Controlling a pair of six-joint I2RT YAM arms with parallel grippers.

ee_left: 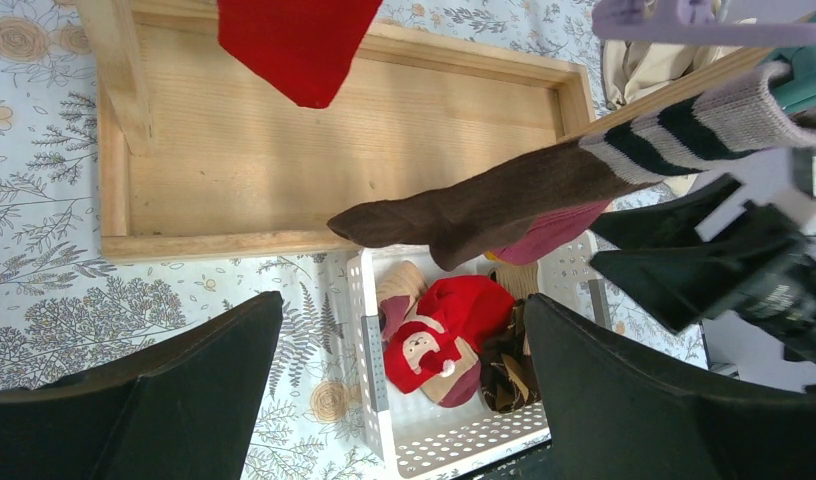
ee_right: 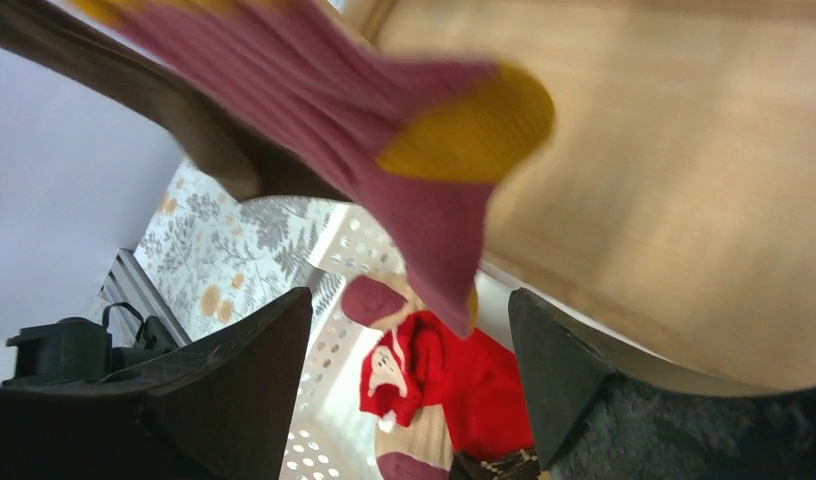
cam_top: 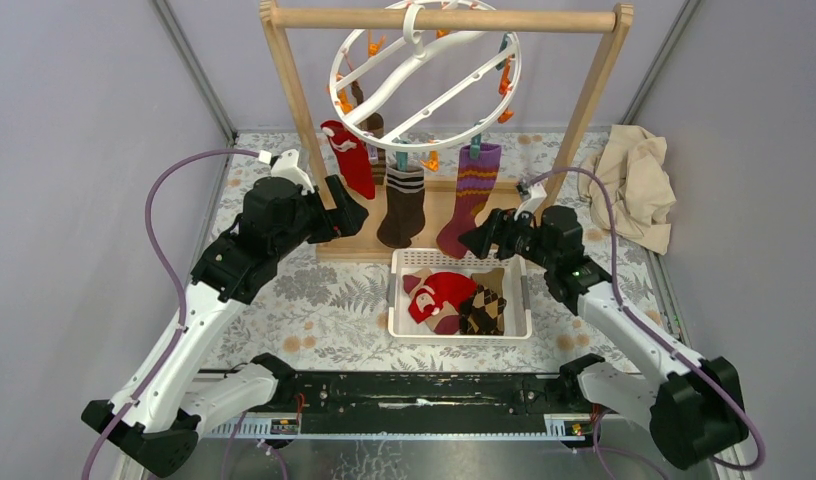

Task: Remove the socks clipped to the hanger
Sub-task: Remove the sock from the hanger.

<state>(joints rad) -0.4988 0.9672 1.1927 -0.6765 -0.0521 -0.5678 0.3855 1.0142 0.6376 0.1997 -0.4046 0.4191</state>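
The white ring hanger (cam_top: 424, 75) hangs from the rack bar. Three socks are clipped along its front: red (cam_top: 350, 158), brown striped (cam_top: 402, 200) and purple-orange striped (cam_top: 471, 195). A small brown sock (cam_top: 369, 115) hangs behind them. My left gripper (cam_top: 349, 215) is open and empty beside the red sock's toe. In the left wrist view (ee_left: 402, 305) it looks past the brown striped sock (ee_left: 504, 200). My right gripper (cam_top: 474, 240) is open at the purple sock's toe. In the right wrist view (ee_right: 409, 300) that sock (ee_right: 384, 110) hangs just above and between the jaws; touching cannot be told.
A white perforated basket (cam_top: 460, 335) in front of the rack holds a red sock with a white figure (cam_top: 439, 295), an argyle sock (cam_top: 484, 310) and others. The wooden rack frame (cam_top: 444, 18) stands on a wooden base (ee_left: 284, 150). A beige cloth (cam_top: 639, 180) lies at right.
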